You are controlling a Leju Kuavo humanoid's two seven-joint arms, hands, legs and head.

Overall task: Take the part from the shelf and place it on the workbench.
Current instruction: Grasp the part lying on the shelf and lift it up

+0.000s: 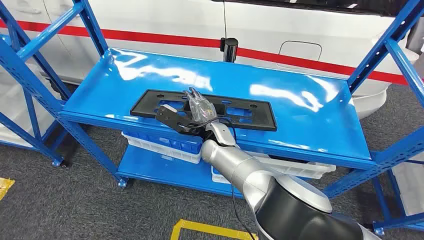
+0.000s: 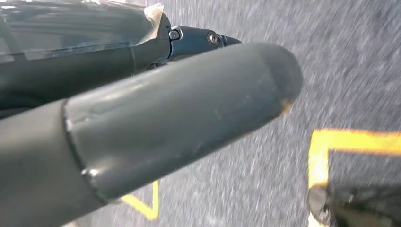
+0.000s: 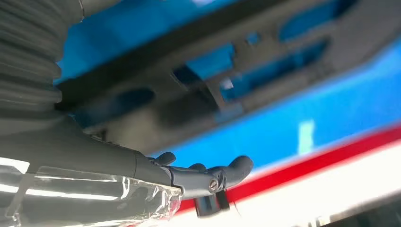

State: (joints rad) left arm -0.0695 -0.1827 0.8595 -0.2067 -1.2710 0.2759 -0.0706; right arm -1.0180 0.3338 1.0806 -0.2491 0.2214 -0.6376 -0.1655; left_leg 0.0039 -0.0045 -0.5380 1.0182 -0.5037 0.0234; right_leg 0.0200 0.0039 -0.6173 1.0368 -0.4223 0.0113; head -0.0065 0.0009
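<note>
Head view: your right hand (image 1: 199, 107) hovers over the black part (image 1: 250, 114), fingers spread, grasping nothing, positioned for pickup. The part lies flat on the blue shelf (image 1: 310, 125).

Left wrist view: left hand (image 2: 156, 118) hangs above grey floor (image 2: 359, 71); it is open and empty.

Right wrist view: the fingers (image 3: 231, 171) are extended beside the part (image 3: 302, 56).

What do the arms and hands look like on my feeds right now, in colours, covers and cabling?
The right arm is silver metal with a glossy black upper shell and a thin black cable alongside. The right hand has dark fingers under clear plastic film, behind a grey ribbed cover. The left hand shows a thick, smooth grey thumb and dark fingers, also film-wrapped.
</note>
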